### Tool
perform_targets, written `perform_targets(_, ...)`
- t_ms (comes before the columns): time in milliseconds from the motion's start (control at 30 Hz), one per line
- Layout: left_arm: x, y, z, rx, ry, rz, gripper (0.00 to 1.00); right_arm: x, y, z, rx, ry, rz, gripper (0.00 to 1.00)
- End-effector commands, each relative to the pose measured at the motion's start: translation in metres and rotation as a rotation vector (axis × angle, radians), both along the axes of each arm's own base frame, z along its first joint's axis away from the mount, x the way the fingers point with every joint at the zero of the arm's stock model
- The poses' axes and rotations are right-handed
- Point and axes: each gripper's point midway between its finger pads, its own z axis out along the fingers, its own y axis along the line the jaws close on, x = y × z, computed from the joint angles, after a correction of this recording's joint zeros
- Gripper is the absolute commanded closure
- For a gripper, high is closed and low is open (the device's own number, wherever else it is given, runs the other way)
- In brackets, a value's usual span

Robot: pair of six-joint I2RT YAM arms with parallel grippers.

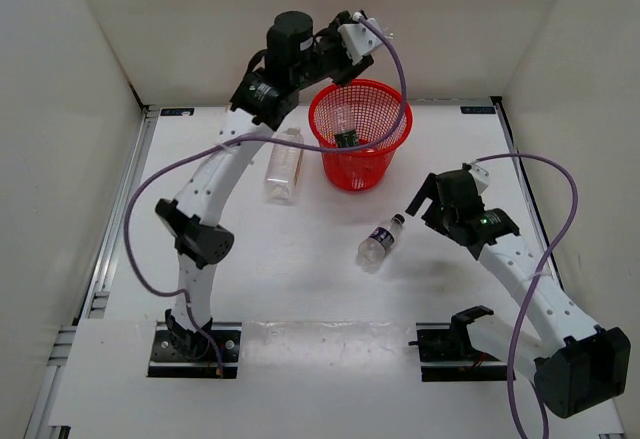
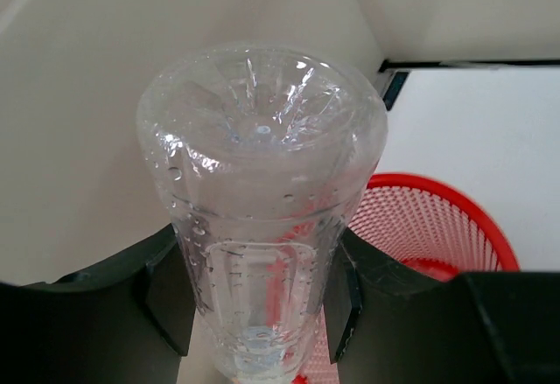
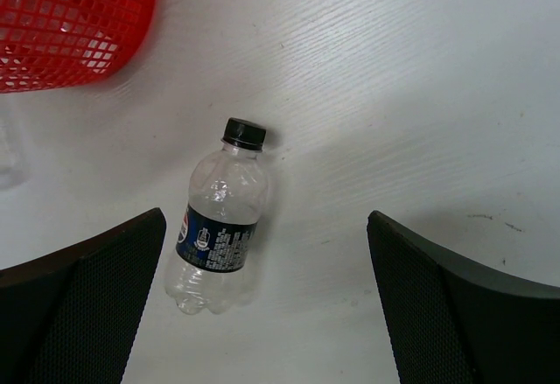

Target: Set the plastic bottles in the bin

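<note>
Status: bin run partway, three bottles outside

Left hand (image 2: 258, 301) is clamped on a clear bottle (image 2: 262, 165), held over the red bin (image 1: 360, 149) near its rim, not dropped yet. Right hand (image 3: 266, 216) has fingers wide apart above the black-labelled bottle (image 3: 219, 235) lying on the surface (image 3: 420, 95). Squarish bottle (image 1: 283, 164) lies beside the bin. Count: one bin, one bottle gripped, two on the surface, at least one labelled bottle (image 1: 347, 137) inside.
</note>
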Motion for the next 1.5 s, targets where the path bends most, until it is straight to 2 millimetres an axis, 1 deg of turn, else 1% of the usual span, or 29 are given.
perform_targets(0, 0.006, -0.037, -0.019, -0.111, 0.096, -0.170, 0.84, -0.001, 0.005, 0.001, 0.044, -0.007, -0.020, 0.01)
perform_targets(67, 0.018, -0.047, -0.037, -0.112, 0.117, -0.169, 0.78, -0.003, 0.010, 0.003, 0.059, -0.012, 0.001, 0.01)
perform_targets(100, 0.016, -0.048, -0.037, -0.117, 0.127, -0.181, 0.78, -0.006, 0.013, -0.001, 0.064, 0.011, 0.008, 0.01)
perform_targets(167, 0.022, -0.052, -0.072, -0.076, 0.194, -0.174, 0.74, -0.012, 0.016, -0.007, 0.055, 0.041, -0.003, 0.01)
perform_targets(233, 0.018, -0.055, -0.087, -0.070, 0.246, -0.192, 0.72, -0.016, 0.018, -0.018, 0.053, 0.090, -0.026, 0.01)
perform_targets(267, 0.019, -0.056, -0.105, -0.056, 0.290, -0.187, 0.66, -0.020, 0.021, -0.024, 0.052, 0.108, -0.023, 0.01)
perform_targets(333, 0.015, -0.057, -0.116, -0.058, 0.340, -0.192, 0.54, -0.023, 0.024, -0.036, 0.044, 0.148, -0.028, 0.01)
perform_targets(400, 0.017, -0.054, -0.132, -0.052, 0.392, -0.158, 0.33, -0.021, 0.031, -0.042, 0.051, 0.164, -0.018, 0.01)
perform_targets(433, 0.021, -0.048, -0.132, -0.059, 0.398, -0.110, 0.11, -0.022, 0.033, -0.048, 0.051, 0.180, -0.013, 0.01)
perform_targets(467, 0.018, -0.044, -0.136, -0.057, 0.414, -0.092, 0.02, -0.022, 0.032, -0.055, 0.039, 0.203, -0.015, 0.01)
perform_targets(567, 0.017, -0.034, -0.140, -0.050, 0.427, -0.022, 0.00, -0.024, 0.034, -0.060, 0.022, 0.221, 0.002, 0.01)
perform_targets(733, 0.017, -0.005, -0.107, -0.083, 0.362, 0.107, 0.00, -0.028, 0.033, -0.071, -0.001, 0.236, 0.012, 0.01)
perform_targets(767, 0.021, 0.005, -0.105, -0.085, 0.350, 0.166, 0.00, -0.026, 0.034, -0.068, 0.008, 0.218, 0.013, 0.01)
perform_targets(800, 0.018, 0.016, -0.085, -0.103, 0.312, 0.197, 0.00, -0.026, 0.034, -0.068, 0.008, 0.218, 0.013, 0.01)
perform_targets(867, 0.024, 0.042, -0.076, -0.110, 0.274, 0.328, 0.00, -0.026, 0.034, -0.068, 0.003, 0.218, 0.020, 0.01)
perform_targets(900, 0.024, 0.054, -0.079, -0.090, 0.262, 0.380, 0.00, -0.022, 0.033, -0.064, -0.005, 0.203, 0.022, 0.01)
perform_targets(933, 0.017, 0.071, -0.062, -0.103, 0.227, 0.426, 0.00, -0.022, 0.033, -0.064, -0.005, 0.203, 0.022, 0.01)
perform_targets(967, 0.016, 0.090, -0.058, -0.098, 0.204, 0.509, 0.00, -0.022, 0.033, -0.064, -0.005, 0.203, 0.022, 0.01)
perform_targets(1100, -0.004, 0.168, -0.063, -0.055, 0.183, 0.698, 0.00, -0.017, 0.035, -0.064, 0.004, 0.201, -0.007, 0.01)
perform_targets(1133, -0.006, 0.188, -0.089, -0.011, 0.219, 0.736, 0.00, -0.016, 0.038, -0.066, 0.022, 0.204, -0.013, 0.01)
perform_targets(1167, -0.023, 0.211, -0.078, -0.033, 0.200, 0.768, 0.00, -0.015, 0.041, -0.070, 0.025, 0.217, -0.008, 0.01)
perform_targets(1200, -0.030, 0.229, -0.083, -0.041, 0.207, 0.826, 0.00, -0.017, 0.043, -0.073, 0.035, 0.235, -0.009, 0.01)
perform_targets(1233, -0.039, 0.242, -0.113, -0.047, 0.269, 0.884, 0.00, -0.018, 0.049, -0.081, 0.046, 0.268, 0.005, 0.01)
perform_targets(1267, -0.057, 0.260, -0.107, -0.107, 0.263, 0.939, 0.00, -0.019, 0.048, -0.086, 0.036, 0.285, 0.004, 0.01)
perform_targets(1300, -0.067, 0.279, -0.117, -0.121, 0.266, 1.030, 0.00, -0.017, 0.051, -0.086, 0.041, 0.293, 0.008, 0.01)
perform_targets(1333, -0.075, 0.289, -0.128, -0.140, 0.283, 1.069, 0.00, -0.015, 0.052, -0.093, 0.034, 0.305, 0.007, 0.01)
perform_targets(1367, -0.084, 0.299, -0.164, -0.088, 0.325, 1.103, 0.00, -0.016, 0.052, -0.096, 0.027, 0.317, 0.006, 0.01)
perform_targets(1400, -0.099, 0.307, -0.167, -0.109, 0.327, 1.104, 0.00, -0.009, 0.056, -0.094, 0.039, 0.296, 0.008, 0.01)
perform_targets(1467, -0.112, 0.318, -0.206, -0.082, 0.412, 1.110, 0.00, -0.006, 0.058, -0.097, 0.035, 0.303, 0.007, 0.01)
